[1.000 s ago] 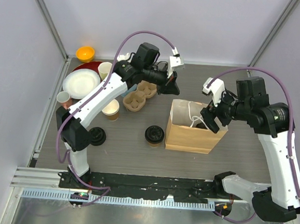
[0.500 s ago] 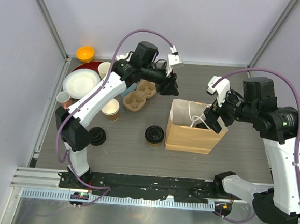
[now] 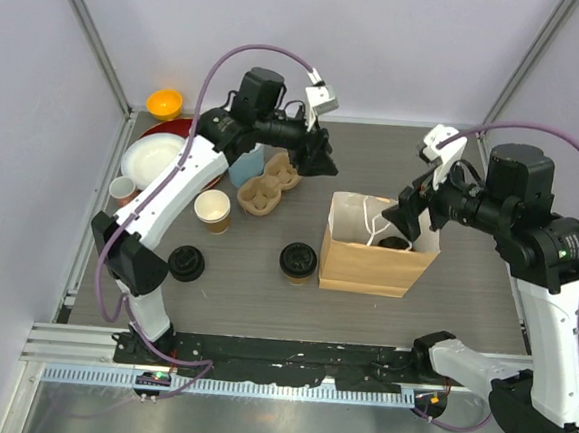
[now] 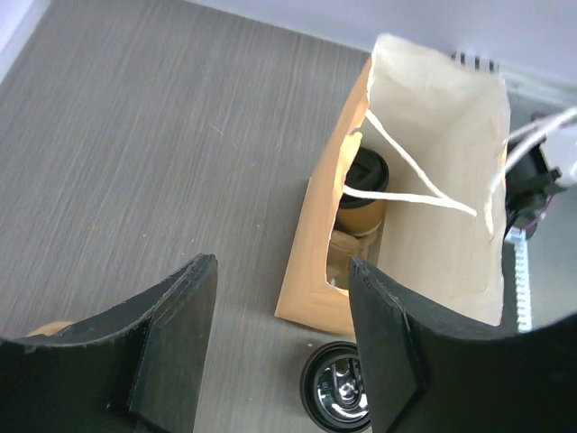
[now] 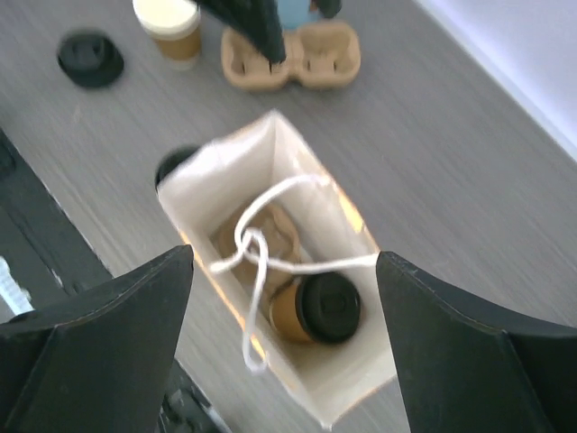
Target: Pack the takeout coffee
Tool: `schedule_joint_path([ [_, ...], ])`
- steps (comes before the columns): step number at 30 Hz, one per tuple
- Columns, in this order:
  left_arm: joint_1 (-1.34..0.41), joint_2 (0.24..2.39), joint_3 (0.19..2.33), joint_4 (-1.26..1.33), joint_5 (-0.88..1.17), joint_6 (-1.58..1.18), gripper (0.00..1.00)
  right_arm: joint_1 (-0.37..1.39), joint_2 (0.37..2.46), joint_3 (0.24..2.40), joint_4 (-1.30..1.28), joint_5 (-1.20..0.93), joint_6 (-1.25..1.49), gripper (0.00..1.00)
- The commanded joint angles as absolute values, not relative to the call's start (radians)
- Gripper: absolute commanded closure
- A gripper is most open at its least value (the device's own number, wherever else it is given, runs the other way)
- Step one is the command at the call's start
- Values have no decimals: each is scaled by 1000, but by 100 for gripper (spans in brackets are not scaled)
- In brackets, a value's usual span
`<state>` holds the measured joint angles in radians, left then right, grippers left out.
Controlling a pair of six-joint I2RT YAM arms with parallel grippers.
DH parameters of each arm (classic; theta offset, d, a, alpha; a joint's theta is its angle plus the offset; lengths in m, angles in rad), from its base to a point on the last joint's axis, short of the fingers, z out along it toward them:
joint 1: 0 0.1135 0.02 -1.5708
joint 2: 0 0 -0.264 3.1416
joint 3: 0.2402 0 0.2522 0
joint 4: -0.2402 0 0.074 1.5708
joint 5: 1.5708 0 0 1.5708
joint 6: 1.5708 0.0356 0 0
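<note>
A brown paper bag (image 3: 366,266) stands open mid-table with white string handles. Inside it a lidded kraft coffee cup (image 5: 317,308) lies on its side beside a cardboard carrier (image 5: 270,236); the same cup (image 4: 364,180) shows in the left wrist view. Another lidded cup (image 3: 298,260) stands on the table against the bag's left side. An unlidded kraft cup (image 3: 213,210) stands further left, with a loose black lid (image 3: 186,263) in front of it. My left gripper (image 3: 320,159) hovers open and empty behind the bag's left corner. My right gripper (image 3: 411,217) hangs open above the bag's right end.
A second cardboard carrier (image 3: 269,185) and a light blue cup (image 3: 245,165) sit under the left arm. White plates (image 3: 153,161), an orange bowl (image 3: 164,101) and a small cup (image 3: 121,187) crowd the far left. Walls close in on both sides.
My left gripper went from shut to open and drew back and left from the bag. My right arm lifted, its gripper staying open.
</note>
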<state>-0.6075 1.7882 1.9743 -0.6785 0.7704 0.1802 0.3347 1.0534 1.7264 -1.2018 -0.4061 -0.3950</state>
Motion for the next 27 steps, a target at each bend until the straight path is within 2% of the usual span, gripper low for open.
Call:
schedule_joint_path([
  [1, -540, 1692, 2011, -589, 790, 22, 36, 341, 1124, 1842, -913, -507, -172, 14],
  [3, -480, 1669, 1997, -583, 784, -52, 35, 347, 1280, 1951, -1006, -543, -108, 21],
  [4, -457, 1655, 1984, -572, 784, -84, 34, 403, 1339, 2071, -1046, -520, -106, 23],
  [7, -342, 1583, 1878, -508, 795, -208, 33, 626, 1500, 2262, -1181, -352, -241, 20],
  [8, -283, 1548, 1858, -499, 790, -233, 33, 650, 1535, 2302, -1198, -339, -229, 19],
  [10, -209, 1516, 1815, -518, 758, -270, 33, 667, 1653, 2403, -1203, -310, -53, 27],
  [12, -177, 1468, 1792, -569, 681, -249, 33, 774, 1713, 2451, -1223, -225, -19, 34],
  [15, -135, 1410, 1731, -612, 602, -219, 33, 937, 1766, 2415, -1212, -132, -49, 33],
  [18, -94, 1361, 1663, -660, 598, -216, 32, 978, 1795, 2387, -1281, -247, -202, 33],
  [21, -72, 1319, 1602, -712, 601, -193, 32, 1008, 1781, 2301, -1351, -317, -473, 33],
  [23, -72, 1302, 1568, -735, 604, -158, 32, 1023, 1792, 2287, -1415, -319, -596, 33],
  [27, -72, 1279, 1526, -729, 612, -143, 33, 1067, 1786, 2136, -1416, -302, -623, 35],
])
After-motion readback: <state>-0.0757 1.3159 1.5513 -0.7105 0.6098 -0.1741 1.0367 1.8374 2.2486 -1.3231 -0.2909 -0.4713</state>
